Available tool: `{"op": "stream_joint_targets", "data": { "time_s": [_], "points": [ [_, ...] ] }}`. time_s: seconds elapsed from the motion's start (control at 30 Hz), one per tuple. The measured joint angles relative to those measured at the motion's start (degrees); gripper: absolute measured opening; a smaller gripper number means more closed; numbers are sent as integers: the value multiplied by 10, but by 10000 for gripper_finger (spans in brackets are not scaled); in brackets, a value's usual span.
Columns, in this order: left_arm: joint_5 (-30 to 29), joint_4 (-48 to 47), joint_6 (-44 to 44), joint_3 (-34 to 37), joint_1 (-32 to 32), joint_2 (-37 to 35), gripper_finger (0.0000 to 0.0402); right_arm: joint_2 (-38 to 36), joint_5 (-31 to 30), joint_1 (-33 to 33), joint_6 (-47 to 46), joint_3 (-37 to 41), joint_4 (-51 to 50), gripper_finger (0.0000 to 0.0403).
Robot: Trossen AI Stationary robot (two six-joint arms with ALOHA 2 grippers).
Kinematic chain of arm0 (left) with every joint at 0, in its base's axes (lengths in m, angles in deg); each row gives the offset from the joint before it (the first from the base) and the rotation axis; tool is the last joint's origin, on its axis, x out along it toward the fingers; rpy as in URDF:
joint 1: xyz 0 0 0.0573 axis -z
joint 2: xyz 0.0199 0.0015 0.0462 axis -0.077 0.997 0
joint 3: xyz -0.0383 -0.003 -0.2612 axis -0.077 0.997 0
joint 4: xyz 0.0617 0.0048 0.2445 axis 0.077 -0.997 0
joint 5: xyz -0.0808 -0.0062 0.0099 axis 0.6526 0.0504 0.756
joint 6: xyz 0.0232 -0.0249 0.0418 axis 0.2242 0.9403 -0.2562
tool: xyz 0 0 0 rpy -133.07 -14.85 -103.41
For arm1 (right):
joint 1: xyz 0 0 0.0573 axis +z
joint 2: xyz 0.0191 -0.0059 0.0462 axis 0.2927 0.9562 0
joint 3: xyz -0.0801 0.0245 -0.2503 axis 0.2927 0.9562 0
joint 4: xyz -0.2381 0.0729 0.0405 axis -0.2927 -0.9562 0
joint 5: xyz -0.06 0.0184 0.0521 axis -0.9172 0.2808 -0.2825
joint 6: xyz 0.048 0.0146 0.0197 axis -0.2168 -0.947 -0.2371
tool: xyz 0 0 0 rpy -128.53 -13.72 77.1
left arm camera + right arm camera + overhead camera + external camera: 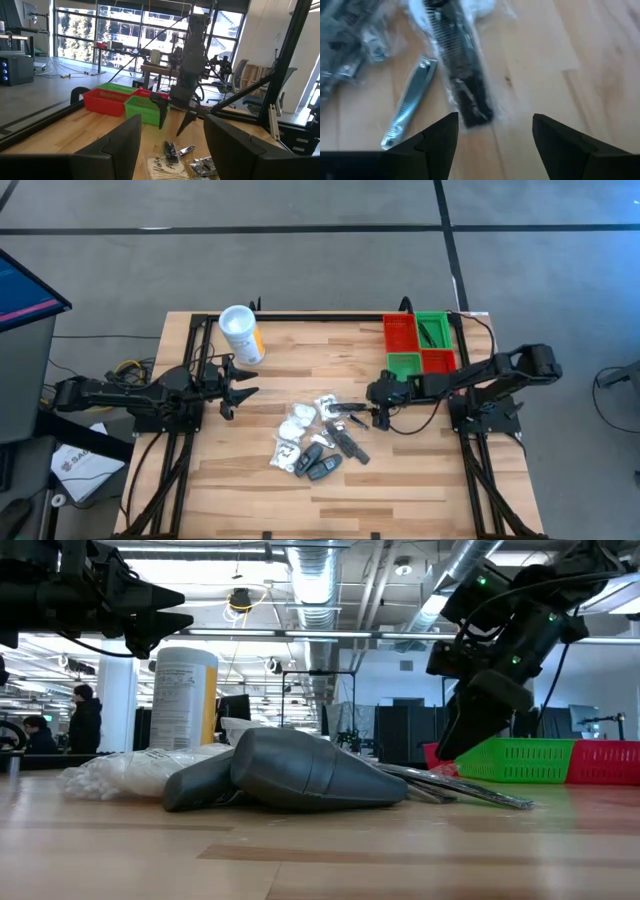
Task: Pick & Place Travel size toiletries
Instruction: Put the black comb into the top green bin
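Toiletries (pixel 318 442) are still mostly sitting in one heap at the lower middle of the high view, so this job is looking barely started to me. White wrapped packets (pixel 296 425) are lying on the left side of the pile, little dark tubes (pixel 322 465) are bunching along its lower edge, and everything is resting on the wooden table (pixel 420 470). Over in the upper right of that view the red and green bins (pixel 419 344) are waiting; the top green bin looks like it's holding a thin dark item already, but I can't tell what it is, and I can't make out anything in the others. The right gripper (pixel 378 408) is hovering just right of the pile with its fingers spread apart and nothing between them. In its wrist view it's looking down at a wrapped black comb (pixel 460 75) and a metal nail clipper (pixel 409 102) lying beside each other, so I'm guessing one of those is the next pick. The left gripper (pixel 236 388) is hanging out at the left of the table near the white canister (pixel 241 333), fingers apart too, holding nothing. So pretty much the whole pile is still waiting to be moved.
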Motion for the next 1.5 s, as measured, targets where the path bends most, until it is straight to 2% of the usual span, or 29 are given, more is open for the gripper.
{"op": "stream_joint_targets", "data": {
  "time_s": [0.53,0.87,1.5],
  "points": [
    [0,0,0,0,0,0,209,77,16,13,10,0,69,242],
    [0,0,0,0,0,0,209,77,16,12,56,0,96,242],
    [0,0,0,0,0,0,209,77,34,-2,62,0,117,242]
  ]
}}
